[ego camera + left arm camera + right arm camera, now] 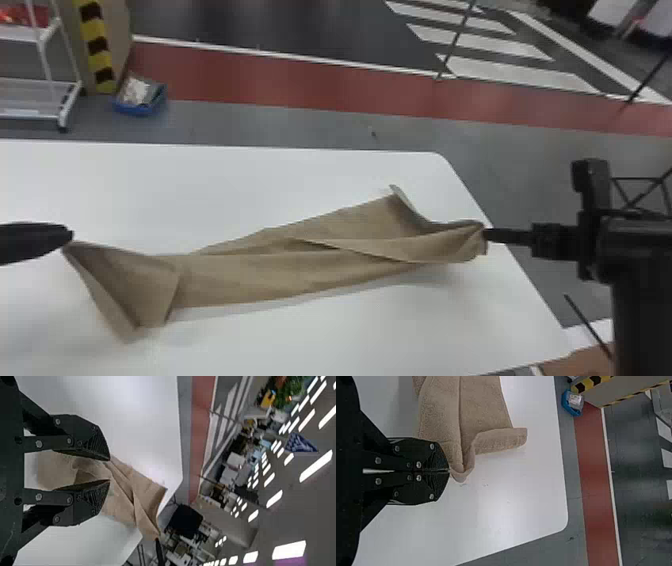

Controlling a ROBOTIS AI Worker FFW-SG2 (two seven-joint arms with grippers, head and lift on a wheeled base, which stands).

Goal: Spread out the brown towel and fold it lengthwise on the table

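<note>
The brown towel (300, 270) lies twisted and loosely bunched across the table, one end at the left, the other near the right edge. At its left corner is my left gripper (70, 237); in the left wrist view that gripper (109, 470) stands open, with towel (91, 468) visible in the gap between its fingers. On the far right my right gripper (487, 235) meets the towel's right end. In the right wrist view this gripper (449, 471) is shut on a pinched edge of the towel (478, 403), whose corner flap sticks out beside it.
The white table (200, 185) has its right edge close under the right gripper. Beyond it on the floor are a blue bin (140, 97) and a white rack (40, 85). A dark chair (184, 520) stands past the table in the left wrist view.
</note>
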